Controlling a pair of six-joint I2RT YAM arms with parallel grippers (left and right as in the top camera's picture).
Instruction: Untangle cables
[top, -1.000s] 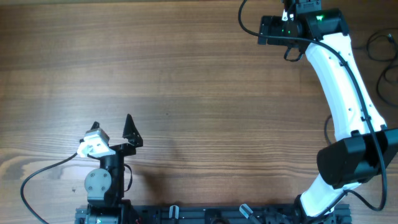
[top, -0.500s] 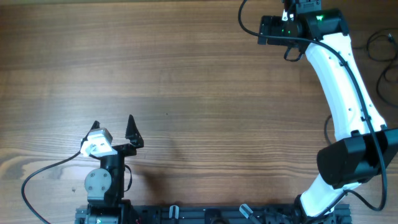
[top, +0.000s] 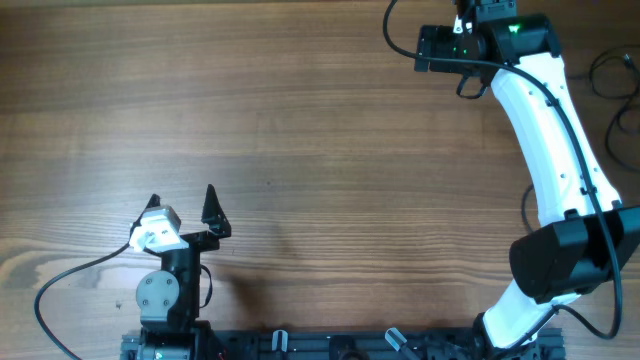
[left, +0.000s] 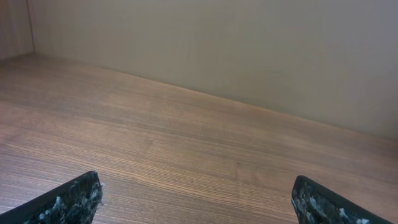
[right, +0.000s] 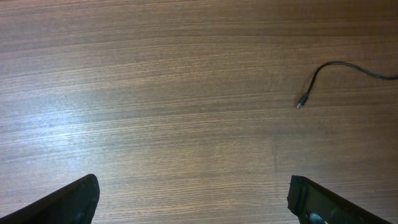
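One thin black cable (right: 323, 67) lies on the wooden table at the right of the right wrist view, its small plug end (right: 301, 103) pointing down-left. More thin cables (top: 597, 75) curl at the overhead view's right edge, partly cut off. My right gripper (right: 193, 202) is open over bare wood, well left of and short of that plug, holding nothing. My right arm (top: 530, 110) reaches to the table's far right corner, and its fingers are in the overhead view. My left gripper (top: 181, 202) is open near the front left, with only wood between its fingers (left: 87, 194).
A plain wall (left: 249, 43) rises behind the table's far edge in the left wrist view. The arms' thicker black cables trail by the left base (top: 60, 280) and along the right arm. A dark rail (top: 330, 347) runs along the front edge.
My left gripper has not moved. The right arm and the cables have not moved.
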